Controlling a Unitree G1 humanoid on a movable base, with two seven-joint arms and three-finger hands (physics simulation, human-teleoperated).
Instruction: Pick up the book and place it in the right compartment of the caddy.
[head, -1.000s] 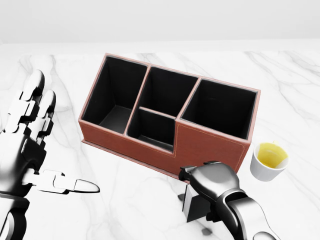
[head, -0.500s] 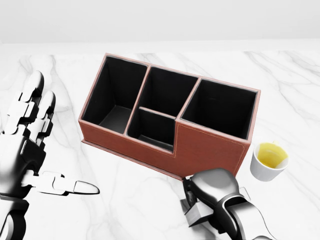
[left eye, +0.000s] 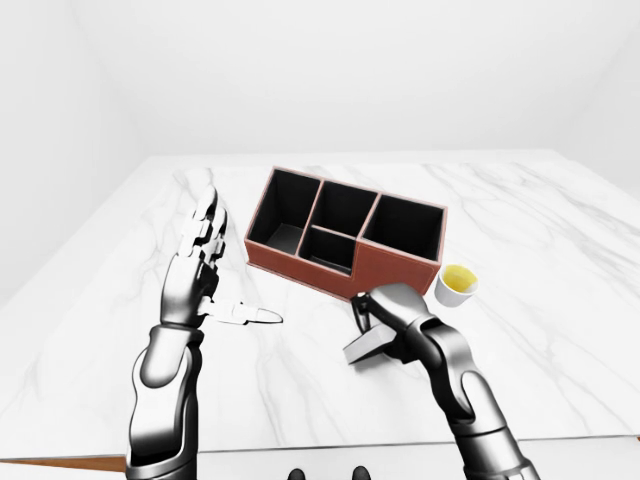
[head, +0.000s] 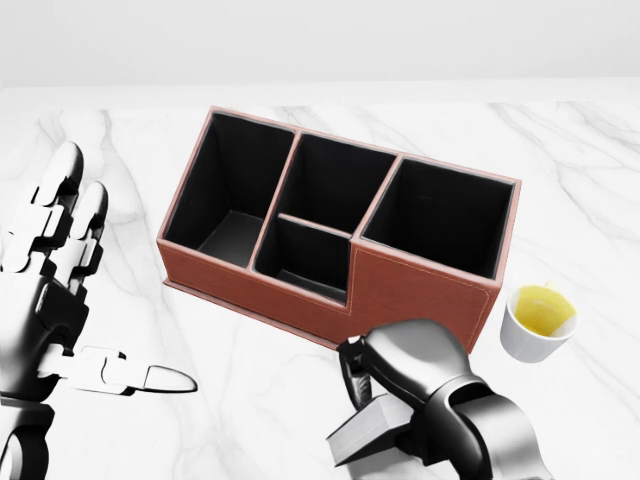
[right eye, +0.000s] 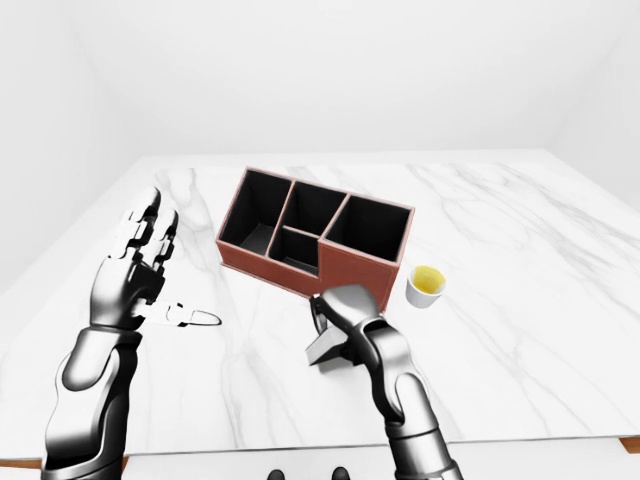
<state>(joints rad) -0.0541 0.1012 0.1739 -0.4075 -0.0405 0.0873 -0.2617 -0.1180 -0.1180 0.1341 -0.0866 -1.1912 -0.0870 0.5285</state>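
Biggest thing first: the marble table (left eye: 560, 300), with the brown caddy (head: 420, 290) sitting toward the far side, three big compartments plus a small one, all looking empty. A small cup (head: 539, 322) of yellow stuff sits just right of it.

What changed: a second ago the book (head: 362, 432) stood nearly upright under the right hand (head: 405, 375); now it's tipped over, nearly flat, and seems lifted off the table. So I'd say the pickup is done and the carry to the right compartment (head: 445, 215) comes next.

The book's long axis runs left-right, pale side poking left of the fist. The right hand is clenched around it, near the caddy's wall. The left hand (head: 50, 300) is splayed, holding nothing.
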